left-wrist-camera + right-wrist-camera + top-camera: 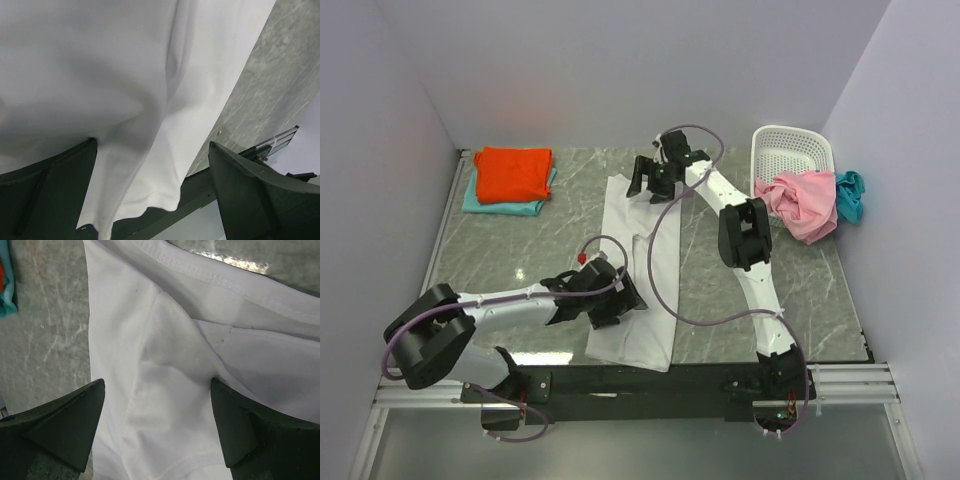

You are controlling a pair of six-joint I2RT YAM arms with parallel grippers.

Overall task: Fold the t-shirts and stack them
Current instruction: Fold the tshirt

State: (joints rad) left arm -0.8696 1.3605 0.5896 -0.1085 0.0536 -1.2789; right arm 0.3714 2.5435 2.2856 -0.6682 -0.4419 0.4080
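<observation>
The left pincer hangs wide and empty over the white t-shirt at its 6 o'clock hem. The right pincer, equally wide, hovers over the 12 o'clock collar, probably to bring the ends together. The shirt lies in a narrow strip mid-bench.

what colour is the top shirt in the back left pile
The top shirt is orange-red; the top external view shows it best.
</observation>
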